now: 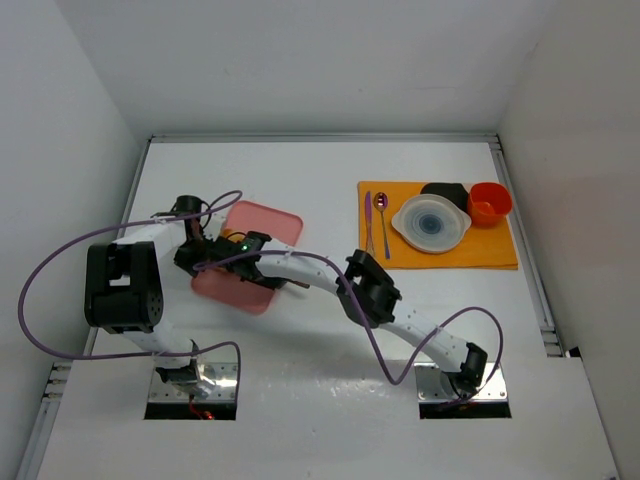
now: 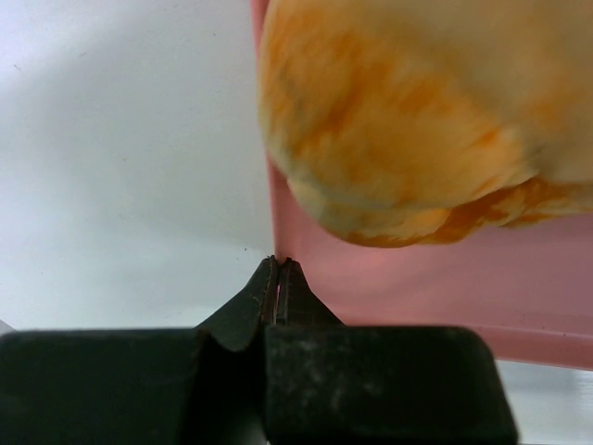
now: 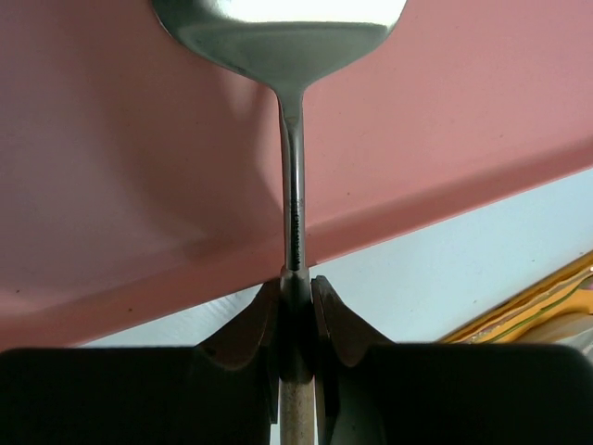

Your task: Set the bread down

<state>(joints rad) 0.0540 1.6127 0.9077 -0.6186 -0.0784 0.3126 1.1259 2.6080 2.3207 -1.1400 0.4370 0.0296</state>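
The bread (image 2: 408,120), a golden-brown bun with pale patches, fills the upper right of the left wrist view, blurred and very close, over the pink tray (image 2: 417,287). My left gripper (image 2: 279,262) is shut on the tray's edge, its tips just below the bread. My right gripper (image 3: 296,278) is shut on a metal spatula (image 3: 278,28) with a wooden handle, its blade reaching over the pink tray (image 3: 139,185). In the top view both grippers, left (image 1: 203,262) and right (image 1: 238,246), meet over the tray (image 1: 268,218) and hide the bread.
An orange mat (image 1: 500,250) at the right back carries a white bowl (image 1: 431,222), a red cup (image 1: 489,203), a black item (image 1: 445,190), a spoon and a knife (image 1: 368,215). White walls close in the table. Purple cables loop round both arms.
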